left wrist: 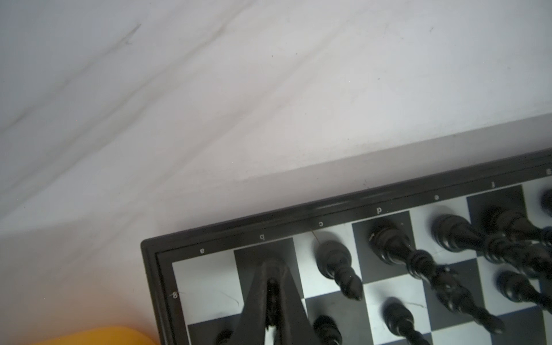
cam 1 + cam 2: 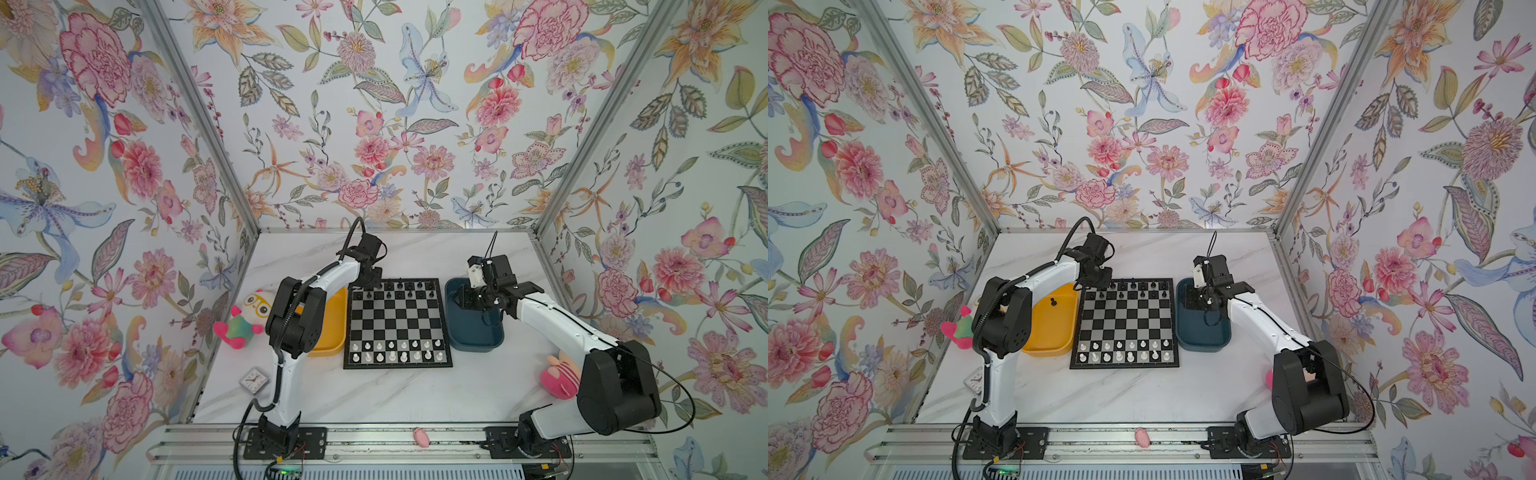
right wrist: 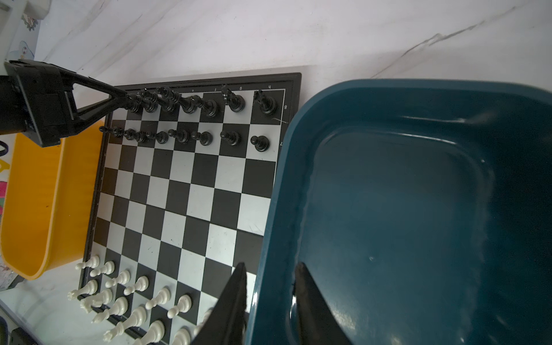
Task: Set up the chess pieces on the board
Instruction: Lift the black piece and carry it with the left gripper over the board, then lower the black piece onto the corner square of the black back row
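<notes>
White chess pieces (image 2: pixel 395 351) are ranked on the near rows of the board (image 2: pixel 397 328), and the black ones (image 2: pixel 399 289) are nearly complete opposite. One black piece (image 2: pixel 1053 301) lies in the yellow tray (image 2: pixel 1050 351). Left gripper (image 1: pixel 272 265) is closed at the far corner, perhaps on a piece; right gripper (image 3: pixel 271 267) is held open, empty.

Bright, soft light; black chess pieces (image 1: pixel 336 263) blur close up.

Left hand (image 2: pixel 368 286) at board (image 2: pixel 397 328) far-left corner; right hand (image 2: pixel 464 297) over blue tray (image 2: pixel 473 347); white pieces (image 2: pixel 392 356) on near rows.
</notes>
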Robot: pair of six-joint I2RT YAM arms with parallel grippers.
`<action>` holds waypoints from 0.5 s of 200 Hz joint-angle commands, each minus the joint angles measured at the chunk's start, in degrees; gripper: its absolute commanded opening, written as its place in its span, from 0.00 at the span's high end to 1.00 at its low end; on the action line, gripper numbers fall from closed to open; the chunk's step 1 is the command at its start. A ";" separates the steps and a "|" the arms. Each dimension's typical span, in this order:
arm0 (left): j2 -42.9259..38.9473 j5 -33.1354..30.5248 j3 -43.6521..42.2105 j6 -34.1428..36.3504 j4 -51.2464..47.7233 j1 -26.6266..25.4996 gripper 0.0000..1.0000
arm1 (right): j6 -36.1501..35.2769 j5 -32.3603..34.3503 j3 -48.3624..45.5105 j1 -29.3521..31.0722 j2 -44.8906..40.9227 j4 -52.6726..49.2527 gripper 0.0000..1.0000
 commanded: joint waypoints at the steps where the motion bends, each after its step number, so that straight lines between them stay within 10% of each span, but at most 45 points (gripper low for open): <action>1: 1.28 0.24 1.34 0.54 -1.46 -0.65 1.00 | 0.18 -0.29 -0.86 -0.39 0.27 0.33 0.70; 100: 1.21 0.02 1.67 0.82 -1.81 -0.62 0.85 | 0.27 -0.57 -0.78 -0.45 0.66 0.58 0.70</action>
